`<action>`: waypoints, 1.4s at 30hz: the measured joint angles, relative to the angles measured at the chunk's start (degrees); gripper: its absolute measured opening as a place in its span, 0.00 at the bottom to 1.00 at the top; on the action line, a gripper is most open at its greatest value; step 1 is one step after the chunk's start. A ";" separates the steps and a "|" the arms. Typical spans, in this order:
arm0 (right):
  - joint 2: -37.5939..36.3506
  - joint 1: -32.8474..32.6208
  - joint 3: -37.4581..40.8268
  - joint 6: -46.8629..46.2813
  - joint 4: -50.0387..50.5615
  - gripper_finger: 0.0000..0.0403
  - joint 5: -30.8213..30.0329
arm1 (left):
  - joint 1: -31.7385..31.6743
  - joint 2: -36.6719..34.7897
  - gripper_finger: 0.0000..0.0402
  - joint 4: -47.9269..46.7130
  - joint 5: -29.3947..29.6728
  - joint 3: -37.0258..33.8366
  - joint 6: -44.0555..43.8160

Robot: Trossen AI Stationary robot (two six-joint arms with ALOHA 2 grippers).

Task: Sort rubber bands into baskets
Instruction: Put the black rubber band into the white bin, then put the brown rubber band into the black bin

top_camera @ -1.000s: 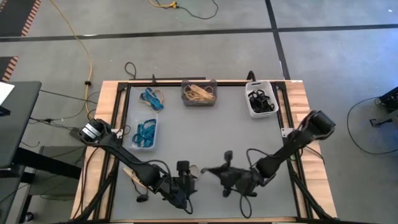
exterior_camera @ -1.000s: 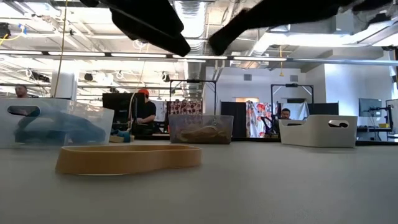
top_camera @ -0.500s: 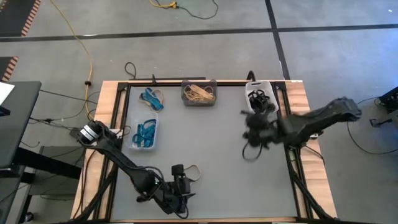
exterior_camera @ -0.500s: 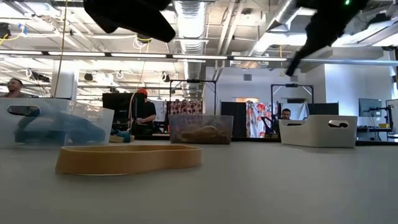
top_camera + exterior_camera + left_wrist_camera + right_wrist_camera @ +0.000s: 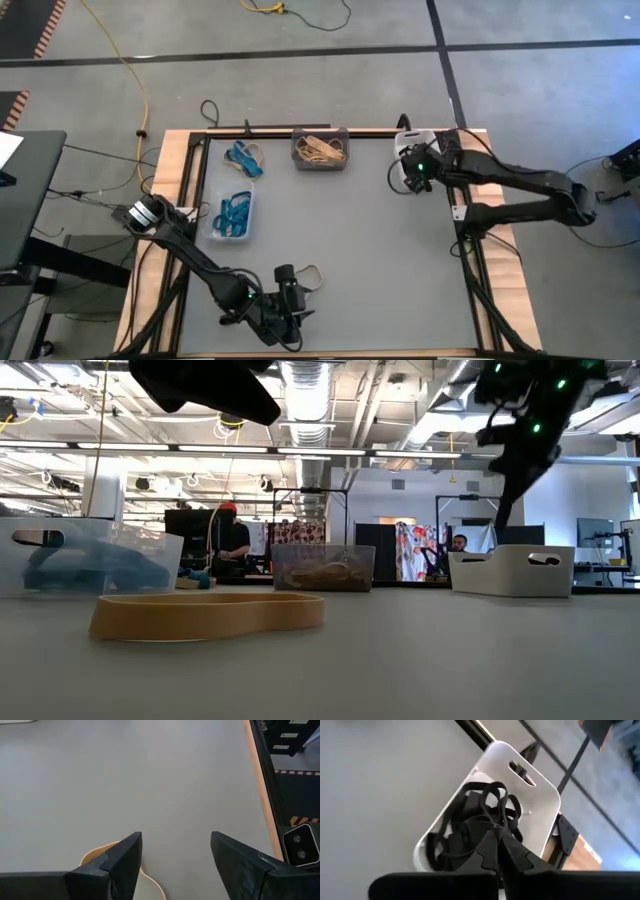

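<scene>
Above the white basket: black rubber band ready for release

A black rubber band [image 5: 492, 802] hangs pinched in the pressed-together right end effector [image 5: 496, 836] over the white basket [image 5: 404, 172]; part the fingers only once centred inside its rim. A tan rubber band [image 5: 205, 614] lies beside the spread, empty left end effector [image 5: 175, 857] on the grey tabletop [image 5: 350, 230]. Beyond lies a workshop with a yellow floor cable [image 5: 125, 62].

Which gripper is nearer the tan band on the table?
Left. The left gripper, open, is right beside the tan band; the right gripper, shut, is over the white basket.
</scene>
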State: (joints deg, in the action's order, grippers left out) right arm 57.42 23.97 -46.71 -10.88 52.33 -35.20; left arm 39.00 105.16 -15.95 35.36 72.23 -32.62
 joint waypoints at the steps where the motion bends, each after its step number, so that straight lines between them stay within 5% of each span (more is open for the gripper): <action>1: 0.45 1.96 0.66 0.68 -1.55 0.07 0.97 | 0.00 0.00 0.57 0.00 0.02 0.00 0.00; 7: 3.43 11.37 4.56 3.45 -8.26 0.09 8.26 | 0.00 -0.02 0.57 -0.02 0.00 0.00 0.00; 15: 3.99 15.23 7.71 3.01 -11.78 0.20 8.23 | 0.00 -0.04 0.57 -0.03 -0.09 0.00 0.27; 27: 2.95 13.13 7.67 1.80 -13.53 0.57 6.60 | -0.02 -0.04 0.57 -0.02 -0.05 0.00 0.34; 42: -4.75 5.74 7.67 0.64 -14.58 0.59 10.76 | -0.02 -0.09 0.57 0.40 -0.03 -3.81 -3.22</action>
State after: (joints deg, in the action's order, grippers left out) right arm 52.67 29.71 -39.05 -10.24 37.75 -24.44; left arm 38.98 105.08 -15.55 35.33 68.41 -35.84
